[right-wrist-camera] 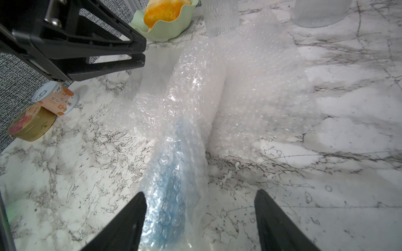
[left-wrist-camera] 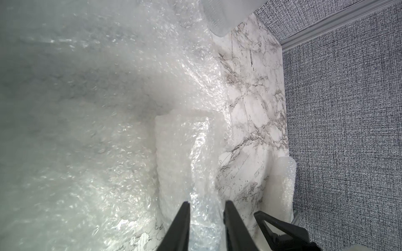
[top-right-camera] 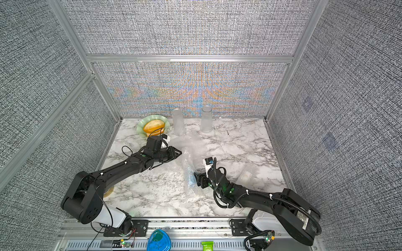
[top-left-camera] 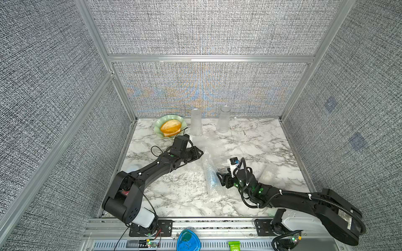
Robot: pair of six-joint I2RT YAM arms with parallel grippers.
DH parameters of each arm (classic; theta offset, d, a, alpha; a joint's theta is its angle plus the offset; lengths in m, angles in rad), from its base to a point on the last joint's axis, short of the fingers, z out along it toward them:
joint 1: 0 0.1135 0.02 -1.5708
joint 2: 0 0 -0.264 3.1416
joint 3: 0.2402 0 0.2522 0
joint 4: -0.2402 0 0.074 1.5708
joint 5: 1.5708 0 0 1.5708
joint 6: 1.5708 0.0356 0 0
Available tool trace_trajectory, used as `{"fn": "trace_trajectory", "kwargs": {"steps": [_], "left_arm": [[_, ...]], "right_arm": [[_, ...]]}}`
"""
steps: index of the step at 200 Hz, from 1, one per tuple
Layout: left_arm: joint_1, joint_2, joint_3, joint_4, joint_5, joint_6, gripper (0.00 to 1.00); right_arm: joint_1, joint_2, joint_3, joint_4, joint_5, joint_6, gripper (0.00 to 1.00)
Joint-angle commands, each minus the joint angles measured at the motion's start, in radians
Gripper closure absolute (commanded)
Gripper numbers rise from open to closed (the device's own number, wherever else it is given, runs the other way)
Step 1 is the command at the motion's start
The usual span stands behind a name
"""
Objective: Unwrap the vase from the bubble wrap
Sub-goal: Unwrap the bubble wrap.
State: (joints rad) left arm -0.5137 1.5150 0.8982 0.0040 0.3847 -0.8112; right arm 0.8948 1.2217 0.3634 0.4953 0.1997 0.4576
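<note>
**Blue vase lying rolled in wrap between two claws**

The bubble wrap (top-left-camera: 210,171) is lying across the middle of the marble table (top-left-camera: 174,200), a long crinkly roll running from mid-table toward the front edge, with a looser sheet spreading out behind it toward the back edge. Inside the roll the blue vase (right-wrist-camera: 171,173) is showing through the plastic, lying on its side.

The right gripper (top-left-camera: 220,177) is sitting just beside the roll on its right flank, jaws standing wide; in the right wrist view one finger (right-wrist-camera: 130,219) is overlapping the wrapped bundle while the other is well clear over bare marble, so nothing is being squeezed.

The left gripper (top-left-camera: 199,153) is hovering at the far end of the roll, and its fingers (left-wrist-camera: 180,226) are parted narrowly with a ridge of wrap running between them; whether they are pinching it I cannot tell.

Along the back edge, a green bowl (top-left-camera: 159,128) is holding something orange, and two clear ribbed glasses (top-left-camera: 196,122) are standing upright.
</note>
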Motion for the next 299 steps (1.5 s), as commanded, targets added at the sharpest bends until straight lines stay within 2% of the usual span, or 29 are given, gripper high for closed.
{"fn": "trace_trajectory", "kwargs": {"steps": [1,39,54,69,118,139,148,171,193,244,299], "left_arm": [[0.003,0.013,0.022,-0.042,-0.008,0.043,0.62],[-0.004,0.041,0.079,-0.069,0.004,0.052,0.65],[-0.009,0.048,0.103,-0.092,-0.006,0.064,0.78],[-0.011,0.054,0.122,-0.102,-0.007,0.07,1.0],[-0.033,0.086,0.191,-0.129,-0.009,0.079,1.0],[-0.032,0.076,0.206,-0.173,-0.05,0.09,1.0],[-0.032,0.066,0.211,-0.206,-0.079,0.095,0.84],[-0.029,0.032,0.199,-0.251,-0.138,0.095,0.57],[-0.029,0.001,0.157,-0.253,-0.169,0.082,0.43],[-0.064,0.011,0.137,-0.299,-0.267,0.047,0.39],[-0.119,0.112,0.221,-0.317,-0.336,0.025,0.4]], "right_arm": [[-0.004,-0.009,-0.014,0.051,0.004,-0.007,0.26],[-0.01,-0.027,-0.055,0.086,-0.002,-0.013,0.26],[-0.01,-0.018,-0.06,0.096,-0.011,-0.019,0.26],[-0.01,-0.007,-0.062,0.108,-0.022,-0.026,0.26],[-0.01,0.031,-0.048,0.14,-0.065,-0.049,0.26],[-0.01,0.028,-0.05,0.146,-0.065,-0.049,0.26],[-0.01,0.025,-0.052,0.144,-0.06,-0.049,0.26],[-0.009,0.017,-0.055,0.142,-0.051,-0.051,0.26],[-0.01,0.012,-0.062,0.15,-0.038,-0.058,0.26],[-0.008,-0.011,-0.096,0.183,0.007,-0.073,0.26],[-0.009,-0.04,-0.129,0.208,0.017,-0.073,0.26]]}}
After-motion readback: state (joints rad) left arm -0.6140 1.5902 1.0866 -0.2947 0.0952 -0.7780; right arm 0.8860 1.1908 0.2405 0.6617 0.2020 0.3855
